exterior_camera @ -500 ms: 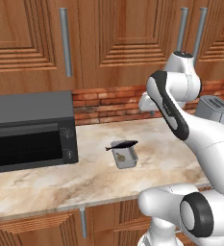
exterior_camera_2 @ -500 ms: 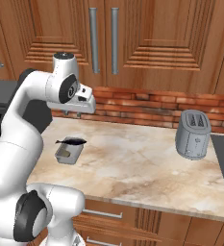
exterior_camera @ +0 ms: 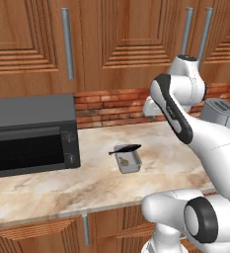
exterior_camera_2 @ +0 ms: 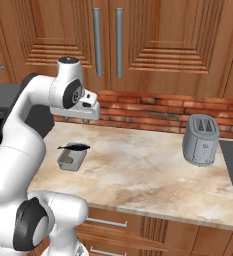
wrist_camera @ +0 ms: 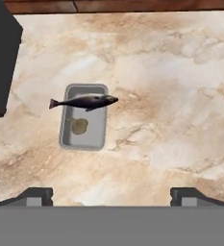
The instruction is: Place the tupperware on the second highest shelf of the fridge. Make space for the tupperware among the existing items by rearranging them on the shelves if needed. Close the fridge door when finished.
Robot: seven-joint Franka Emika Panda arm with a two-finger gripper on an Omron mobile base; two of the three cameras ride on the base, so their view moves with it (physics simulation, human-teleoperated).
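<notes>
gripper [wrist_camera: 111, 194] wide — above unlabelled tupperware [wrist_camera: 83, 123]

Arm raised; gripper [wrist_camera: 111, 194] spread wide — empty.

Arm [exterior_camera: 185, 123]: glossy white rounded links, smooth shells without visible cables.
Joints: dark grey round discs set in the white shells, one large at the lower link [exterior_camera: 201, 221], another on the upper joint [exterior_camera_2: 71, 95].
Hand [exterior_camera_2: 88, 106]: white, boxy, flat-sided.
Finger tips [wrist_camera: 35, 196]: small, dark grey, blocky, standing wide apart.
</notes>
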